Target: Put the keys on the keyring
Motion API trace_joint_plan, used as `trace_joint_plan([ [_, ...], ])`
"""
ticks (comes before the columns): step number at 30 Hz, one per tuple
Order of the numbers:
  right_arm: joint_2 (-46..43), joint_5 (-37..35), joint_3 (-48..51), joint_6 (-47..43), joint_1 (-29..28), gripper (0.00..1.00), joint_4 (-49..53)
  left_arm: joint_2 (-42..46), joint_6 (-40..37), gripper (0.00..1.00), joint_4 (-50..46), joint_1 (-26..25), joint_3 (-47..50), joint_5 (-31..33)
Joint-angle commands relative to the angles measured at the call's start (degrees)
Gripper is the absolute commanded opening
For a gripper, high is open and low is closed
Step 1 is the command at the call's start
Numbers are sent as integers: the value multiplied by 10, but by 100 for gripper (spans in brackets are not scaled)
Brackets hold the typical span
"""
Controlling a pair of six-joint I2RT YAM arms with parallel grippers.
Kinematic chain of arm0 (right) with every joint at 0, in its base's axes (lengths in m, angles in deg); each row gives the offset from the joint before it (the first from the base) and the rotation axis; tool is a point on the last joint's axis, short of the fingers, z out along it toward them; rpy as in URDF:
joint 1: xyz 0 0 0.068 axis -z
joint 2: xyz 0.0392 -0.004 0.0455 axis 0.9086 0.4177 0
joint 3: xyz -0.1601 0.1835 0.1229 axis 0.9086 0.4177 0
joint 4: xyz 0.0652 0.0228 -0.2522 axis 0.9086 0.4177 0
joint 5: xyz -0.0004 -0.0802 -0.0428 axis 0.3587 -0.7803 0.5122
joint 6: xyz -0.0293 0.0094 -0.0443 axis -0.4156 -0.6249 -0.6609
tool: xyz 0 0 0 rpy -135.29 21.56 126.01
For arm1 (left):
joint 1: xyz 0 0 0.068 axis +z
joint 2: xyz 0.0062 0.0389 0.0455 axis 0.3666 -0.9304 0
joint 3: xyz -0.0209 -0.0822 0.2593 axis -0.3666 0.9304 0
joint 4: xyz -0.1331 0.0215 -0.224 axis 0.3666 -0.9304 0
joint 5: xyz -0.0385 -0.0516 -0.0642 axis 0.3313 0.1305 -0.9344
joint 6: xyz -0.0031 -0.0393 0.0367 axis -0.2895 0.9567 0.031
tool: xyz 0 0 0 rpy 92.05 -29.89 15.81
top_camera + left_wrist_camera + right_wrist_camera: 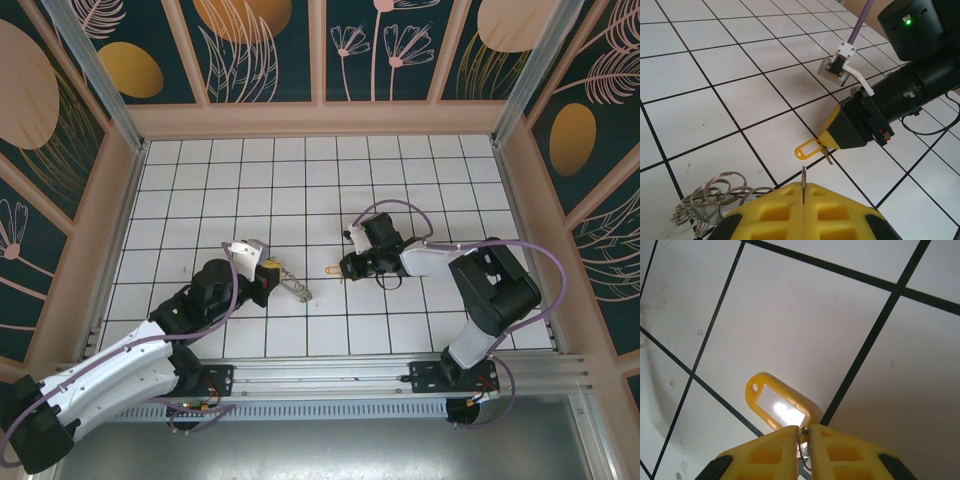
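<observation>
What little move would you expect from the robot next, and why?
Probably the right gripper should close on the yellow key, to carry it across to the keyring clamped in the left gripper. Of the two pieces, only the keyring looks gripped, and bare tile separates them.

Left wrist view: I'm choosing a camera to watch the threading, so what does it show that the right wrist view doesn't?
Left wrist alone: the keyring pinched edge-on in the shut left gripper, wire loops bunched to its left, and the right arm. Right wrist alone: the clear window and small hole of the yellow tag, seen close up. Both: the right gripper about to close on that tag over white tiles.
</observation>
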Motion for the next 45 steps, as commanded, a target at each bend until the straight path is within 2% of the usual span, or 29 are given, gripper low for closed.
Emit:
trace_joint_plan([
  [1,0,-12,1,-13,-5,14,12,3,4,0,27,1,-4,-9],
  [6,-5,-20,0,-12,-7,13,12,7,4,0,27,1,-4,-8],
  [13,-16,-25,4,-12,-6,0,12,7,8,0,32,1,-2,-12],
  [17,-37,-23,12,-13,-7,0,4,4,7,0,33,1,-4,-14],
  [21,-95,-22,26,-36,-18,0,-14,-2,-1,0,38,1,-13,-26],
  [24,-178,-14,50,-76,-35,0,-42,-5,-20,0,39,1,-28,-44],
  [29,-329,48,104,-140,-44,0,-109,-5,-70,0,39,1,-61,-113],
  [33,-438,110,146,-156,-44,0,-180,-10,-111,0,25,1,-101,-181],
  [40,-494,206,146,-156,-44,0,-226,-54,-144,0,26,1,-171,-349],
  [45,-500,239,130,-162,-44,0,-234,-89,-157,0,8,1,-216,-385],
])
